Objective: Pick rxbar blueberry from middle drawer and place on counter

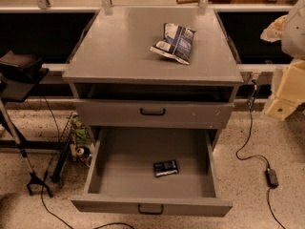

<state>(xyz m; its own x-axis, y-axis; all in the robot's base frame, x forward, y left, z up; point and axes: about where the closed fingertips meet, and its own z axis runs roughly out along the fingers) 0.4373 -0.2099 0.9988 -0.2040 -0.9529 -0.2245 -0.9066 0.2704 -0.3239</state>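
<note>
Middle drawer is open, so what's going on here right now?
The middle drawer is pulled out, and the rxbar blueberry lies flat on its floor, right of center, with nothing touching it. A blue-and-white chip bag lies on the counter. The end effector is well apart from the bar, so the pick has not begun.

rxbar blueberry [165,168]: small dark blue wrapper with white print, lying flat and slightly askew, just right of the drawer floor's middle
middle drawer [119,175]: deep, grey, standing pulled open, holding the bar
counter tabletop [119,46]: broad flat grey top, sitting above the drawer
gripper [285,92]: pale, hanging at the right edge, well apart from the bar
</note>
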